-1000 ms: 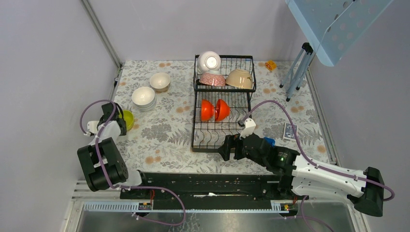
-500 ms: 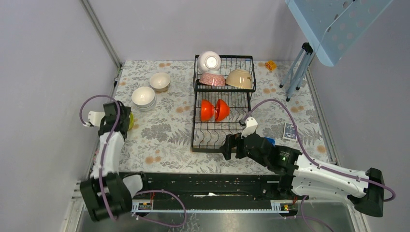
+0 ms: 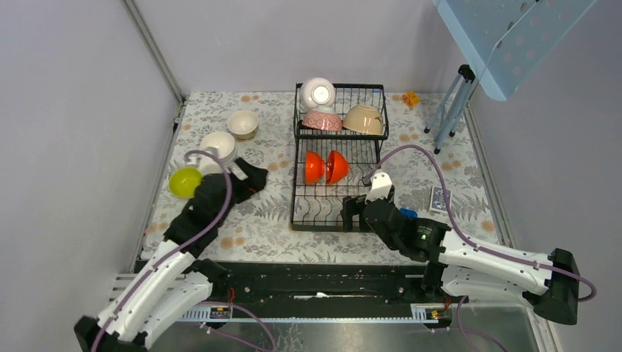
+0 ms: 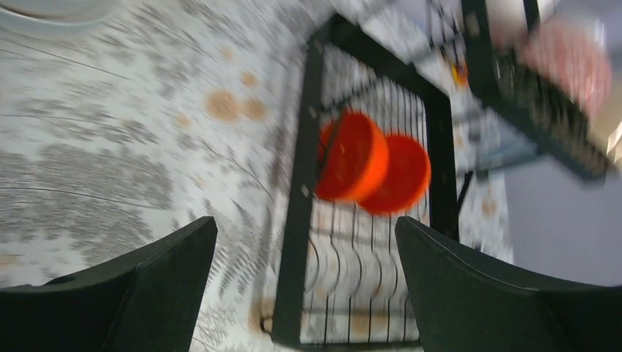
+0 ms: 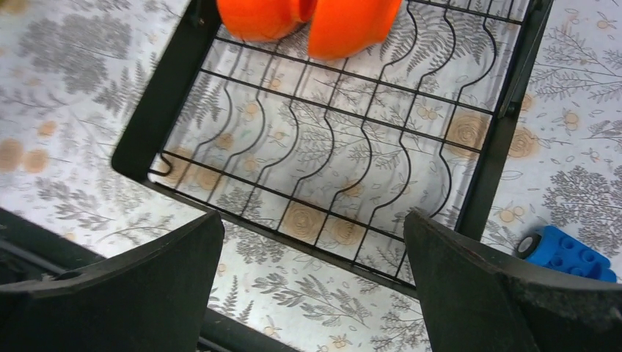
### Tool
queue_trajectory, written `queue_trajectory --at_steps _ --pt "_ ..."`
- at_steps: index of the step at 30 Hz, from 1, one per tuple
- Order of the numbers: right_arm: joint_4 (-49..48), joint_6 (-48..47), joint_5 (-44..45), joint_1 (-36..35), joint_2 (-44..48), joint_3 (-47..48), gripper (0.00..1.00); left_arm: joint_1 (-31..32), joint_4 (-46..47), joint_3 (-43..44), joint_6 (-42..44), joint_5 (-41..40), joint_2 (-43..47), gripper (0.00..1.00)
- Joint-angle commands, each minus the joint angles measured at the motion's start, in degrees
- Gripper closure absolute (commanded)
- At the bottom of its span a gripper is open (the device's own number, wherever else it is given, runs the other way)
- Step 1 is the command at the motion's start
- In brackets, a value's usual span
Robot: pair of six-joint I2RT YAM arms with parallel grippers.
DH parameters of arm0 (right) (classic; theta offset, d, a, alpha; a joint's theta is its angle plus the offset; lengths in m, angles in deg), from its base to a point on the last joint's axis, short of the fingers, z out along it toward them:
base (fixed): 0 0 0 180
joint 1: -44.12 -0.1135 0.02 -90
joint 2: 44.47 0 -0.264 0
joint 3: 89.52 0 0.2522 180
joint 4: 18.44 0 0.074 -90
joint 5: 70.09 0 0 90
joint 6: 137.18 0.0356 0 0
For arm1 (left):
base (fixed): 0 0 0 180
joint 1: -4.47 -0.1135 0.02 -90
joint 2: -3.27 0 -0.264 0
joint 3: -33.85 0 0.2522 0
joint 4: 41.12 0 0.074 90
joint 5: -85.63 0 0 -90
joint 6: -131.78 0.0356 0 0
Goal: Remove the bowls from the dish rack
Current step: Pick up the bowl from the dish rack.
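At the far middle of the table the dish rack [image 3: 295, 194] holds five bowls: a white bowl [image 3: 317, 93], a pink-patterned bowl [image 3: 323, 121] and a beige bowl [image 3: 364, 119] in the upper basket, and two orange bowls [image 3: 314, 167] on edge in the lower tray. Left of it, already out, I see a cream bowl [image 3: 242, 123], a white stack [image 3: 218, 145] and a yellow-green bowl [image 3: 185, 181] — roughly half done, I judge. Both pincers gape wide and empty: the left gripper [image 3: 255, 176] near the rack's left side, the right gripper [image 3: 352, 214] over its near edge — the orange pair looks next.
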Motion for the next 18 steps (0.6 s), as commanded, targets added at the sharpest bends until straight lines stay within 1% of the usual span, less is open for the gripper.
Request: queue_trajectory --at_steps 1,3,5,9,10,12,15,18 --pt "-0.71 -2.25 6.37 0.87 -4.2 2.24 0.0 18.36 5.69 -1.04 5.71 -6.64 -6.92 0.05" --pt "-2.99 -2.45 5.77 1.48 -5.44 0.92 0.0 25.36 8.17 0.19 7.92 -9.8 -12.75 0.05" --pt "-5.22 -2.12 6.51 1.94 -6.34 -0.37 0.0 29.02 11.79 1.24 9.68 -9.09 -17.83 0.05" --pt "-10.34 0.08 9.09 4.37 -7.4 -3.3 0.0 29.83 24.55 -2.28 11.47 -4.88 -22.76 0.04" --pt "-11.77 0.53 8.34 5.52 -7.7 -4.15 0.01 29.8 28.11 -4.14 11.43 -4.27 -23.4 0.03" --pt "-14.41 1.23 3.7 9.59 -8.22 -5.38 0.03 29.82 34.42 -5.97 11.6 -4.06 -24.56 0.02" --pt "-16.58 2.38 -3.79 14.6 -10.21 -4.17 0.04 29.84 36.23 -6.62 11.05 -5.26 -25.25 0.01" --pt "-17.07 2.44 -5.06 15.71 -13.71 -0.14 0.03 29.8 35.35 -7.88 8.7 -7.11 -24.29 0.01"
